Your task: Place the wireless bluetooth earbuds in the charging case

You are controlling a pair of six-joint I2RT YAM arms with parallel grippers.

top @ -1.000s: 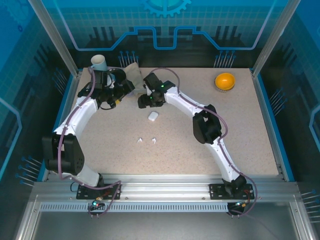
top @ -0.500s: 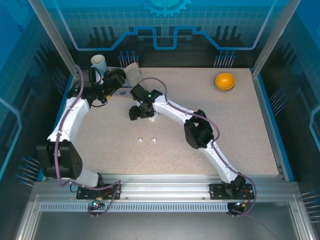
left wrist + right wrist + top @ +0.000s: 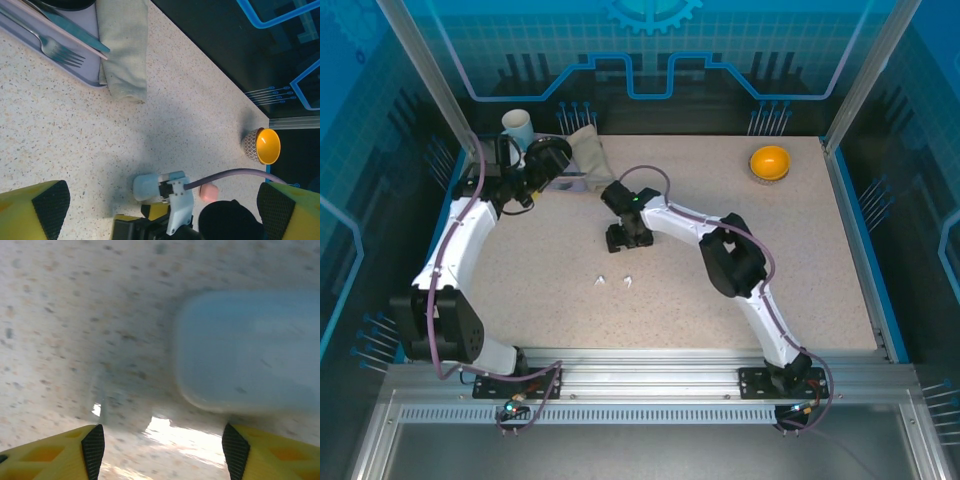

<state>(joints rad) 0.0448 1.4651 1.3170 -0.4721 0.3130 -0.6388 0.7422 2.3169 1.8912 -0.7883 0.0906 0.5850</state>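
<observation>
Two tiny white earbuds (image 3: 601,280) (image 3: 628,281) lie loose on the speckled table, in front of my right gripper (image 3: 623,238). That gripper hangs low and open just over the white charging case (image 3: 250,350), whose rounded, shut body lies just ahead of the spread fingertips (image 3: 92,450). The left wrist view has the same white case (image 3: 147,186) beside the right arm, and a salmon-pink case (image 3: 208,191) a little further right. My left gripper (image 3: 548,158) is open and holds nothing, up at the back left. The salmon-pink earbuds are out of view.
A grey tray (image 3: 30,37) with a fork (image 3: 60,52) and a folded cloth (image 3: 125,45) sit at the back left by a light blue cup (image 3: 518,125). An orange bowl (image 3: 770,162) stands at the back right.
My right gripper swung left, then came forward and down over the white case, covering it from above. The left gripper drew back toward the cup.
</observation>
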